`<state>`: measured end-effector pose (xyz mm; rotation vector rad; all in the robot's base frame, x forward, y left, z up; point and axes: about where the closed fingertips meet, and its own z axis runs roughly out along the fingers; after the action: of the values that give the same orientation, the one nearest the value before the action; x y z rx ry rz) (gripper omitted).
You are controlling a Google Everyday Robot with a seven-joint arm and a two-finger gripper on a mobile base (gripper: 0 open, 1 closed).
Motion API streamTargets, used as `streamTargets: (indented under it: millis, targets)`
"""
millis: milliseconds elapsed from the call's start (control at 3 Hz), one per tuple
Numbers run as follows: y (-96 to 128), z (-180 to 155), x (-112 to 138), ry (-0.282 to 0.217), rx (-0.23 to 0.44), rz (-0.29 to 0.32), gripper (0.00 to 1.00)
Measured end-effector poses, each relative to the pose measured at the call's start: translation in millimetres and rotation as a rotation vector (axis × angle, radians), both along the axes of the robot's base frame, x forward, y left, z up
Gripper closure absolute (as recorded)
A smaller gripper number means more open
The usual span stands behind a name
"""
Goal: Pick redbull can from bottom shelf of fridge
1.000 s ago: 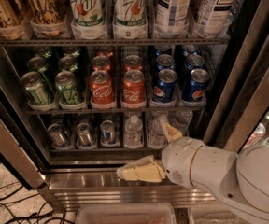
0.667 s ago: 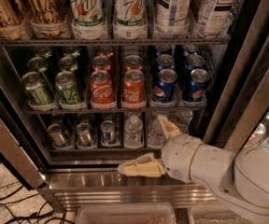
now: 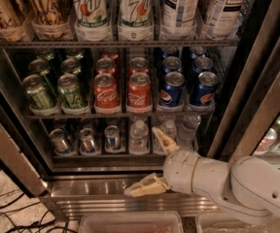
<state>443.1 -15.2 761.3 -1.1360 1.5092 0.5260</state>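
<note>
cream plastic jaws of the gripper (image 3: 155,163) gape wide, empty, low before the fridge (image 3: 13,159) (seemingly lined up to enter the bottom shelf (image 3: 101,155)); the redbull can (image 3: 112,137) stands there, left of the water bottles (image 3: 139,137).

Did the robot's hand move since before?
Yes, slightly left. The gripper hangs before the bottom shelf; its upper finger was by the rightmost clear bottle, now it crosses the middle bottle.
</note>
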Motion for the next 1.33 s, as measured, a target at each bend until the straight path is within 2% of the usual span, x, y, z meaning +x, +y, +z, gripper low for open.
streamTargets:
  millis: [333, 667, 1000, 1333]
  targets:
    - [0.1, -2.0, 0.2, 0.0, 0.004, 0.003, 0.0]
    - [4.8, -3.3, 4.9, -0.002, 0.061, 0.005, 0.0]
    - [25.0, -10.1, 7.5, -0.022, 0.172, -0.022, 0.0]
    - [57.0, -3.9, 8.7, -0.11, 0.241, -0.052, 0.0]
